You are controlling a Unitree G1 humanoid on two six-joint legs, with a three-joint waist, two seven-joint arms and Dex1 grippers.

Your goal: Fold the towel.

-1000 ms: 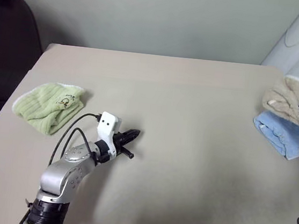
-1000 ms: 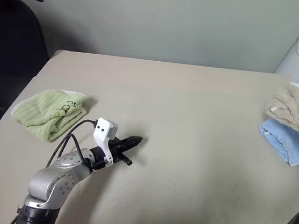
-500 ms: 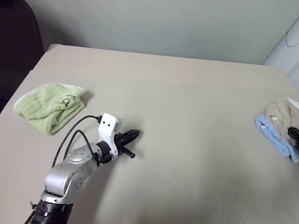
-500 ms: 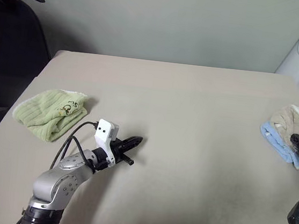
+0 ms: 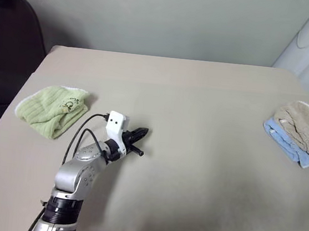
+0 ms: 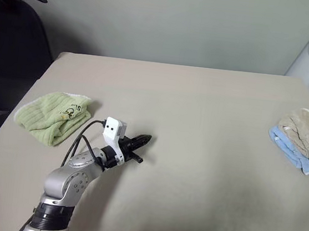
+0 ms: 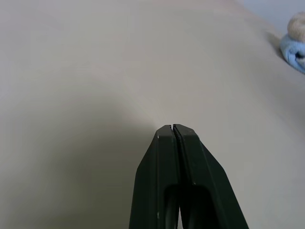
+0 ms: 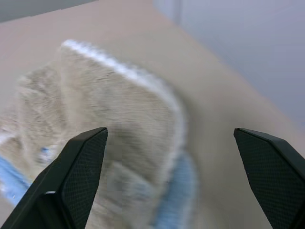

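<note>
Towel [image 5: 301, 122]: beige, bunched up, lying on top of the blue cloth [image 5: 285, 142] close to the right edge of the table [image 5: 201, 98]; its white piped edge faces the far side.
Blue cloth: folded under the towel, sticking out toward the near side.
Green cloth [image 5: 52, 108]: ribbed, crumpled, near the left edge of the table, well apart from the towel.
Left gripper [image 5: 143, 132]: fingers pressed together, holding nothing, over bare table just right of the green cloth, pointing right and away.
Right gripper [image 8: 171, 191]: fingers spread wide, empty, the towel in front of them and not touched.
Chair [image 5: 7, 37]: dark, beyond the table's far left corner.
</note>
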